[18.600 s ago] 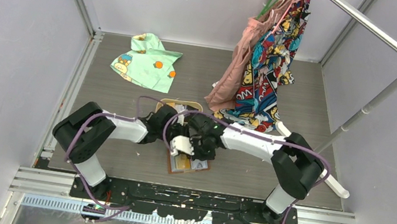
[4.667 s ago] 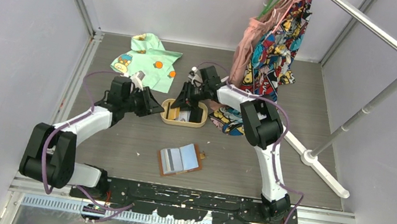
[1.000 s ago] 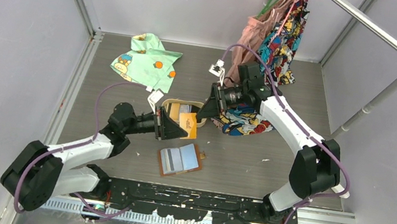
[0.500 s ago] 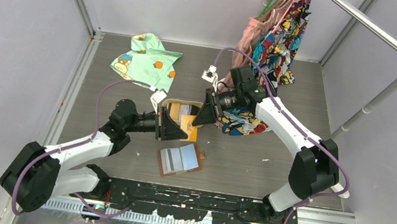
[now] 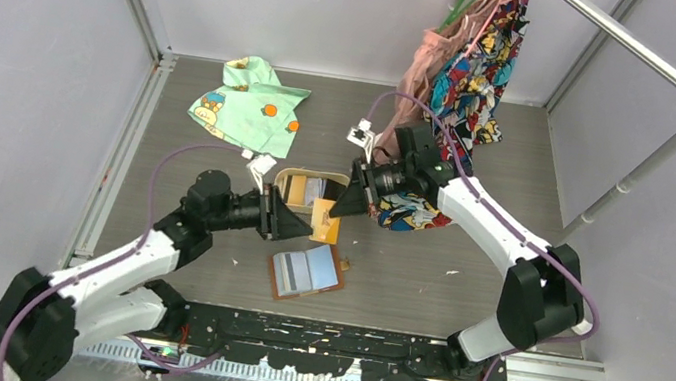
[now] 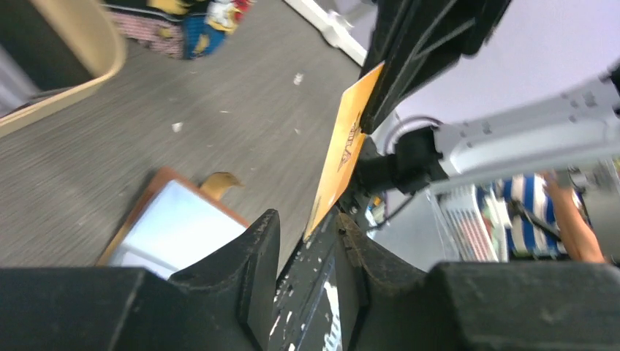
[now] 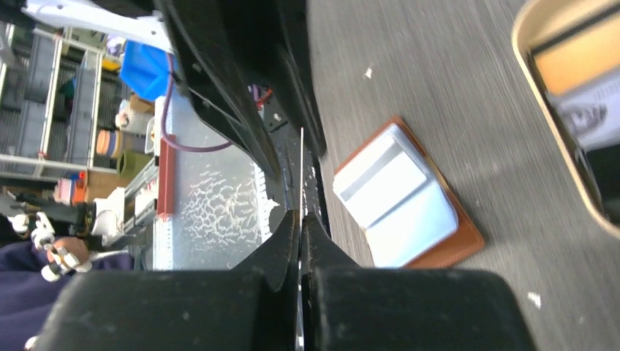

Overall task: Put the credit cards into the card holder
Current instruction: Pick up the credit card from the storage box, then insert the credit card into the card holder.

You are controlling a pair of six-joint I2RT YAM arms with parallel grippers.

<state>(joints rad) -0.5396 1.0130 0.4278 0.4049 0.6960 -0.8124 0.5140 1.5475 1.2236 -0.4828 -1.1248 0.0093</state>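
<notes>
The orange credit card hangs in the air between both grippers, above the table. My right gripper is shut on its upper edge; in the right wrist view the card shows edge-on as a thin line between the pressed jaws. My left gripper stands open, and the card's lower corner is just at its fingertips. The brown card holder lies open on the table below, with light blue and grey cards in its slots. More cards lie in the tan tray.
The tan oval tray sits just behind the grippers. A green printed garment lies at the back left. Colourful clothes hang from a rack at the back right, and its white base bar runs along the right side.
The orange card has passed from my left gripper to my right one. The left jaws opened and drew back slightly; the right jaws closed on the card's upper edge.
</notes>
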